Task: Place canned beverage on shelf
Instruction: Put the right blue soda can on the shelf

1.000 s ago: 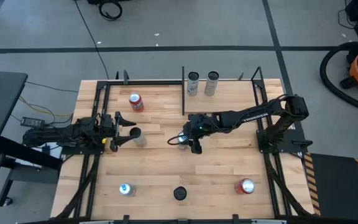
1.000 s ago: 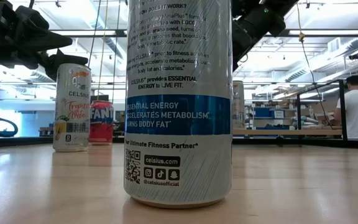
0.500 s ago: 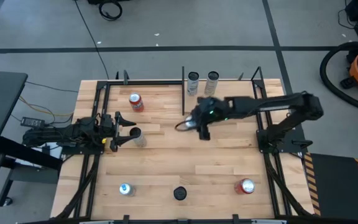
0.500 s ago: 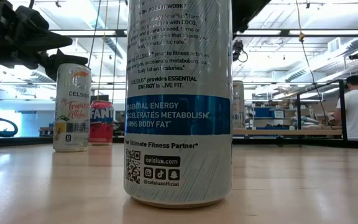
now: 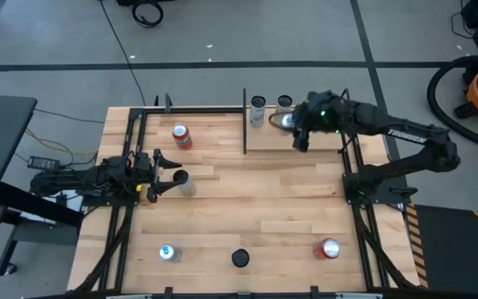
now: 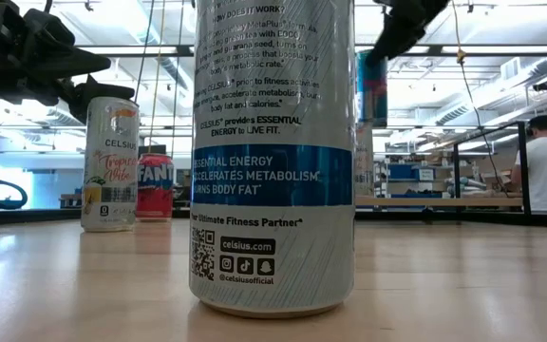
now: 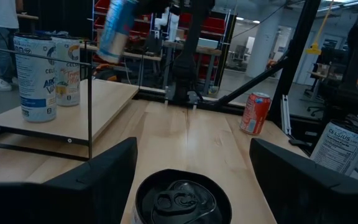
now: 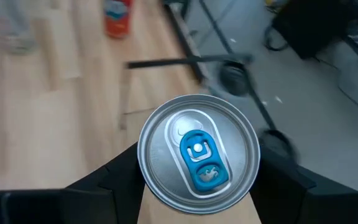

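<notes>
My right gripper is shut on a blue can with a silver top and blue tab, up in the air over the shelf, a pale wood panel at the table's far right. The low view shows this can high up. Two cans stand on the shelf's far edge. My left gripper waits at the table's left, open, its fingers on either side of a black-topped can without touching it. My right gripper pinches the can's side wall just below the top rim between its two fingers. The fingers come from the table's right side, slanting downward. The can is lifted clear above the shelf and looks tilted in the left wrist view.
A red can stands at the far left. Along the near edge are a silver-blue can, a black can and a red can. A black rod edges the shelf's left side. A person stands beyond the table.
My right gripper has gone from the table's middle up and toward the far right, over the shelf, tipping less steeply downward. The can it holds has been lifted clear of the tabletop and carried along.
</notes>
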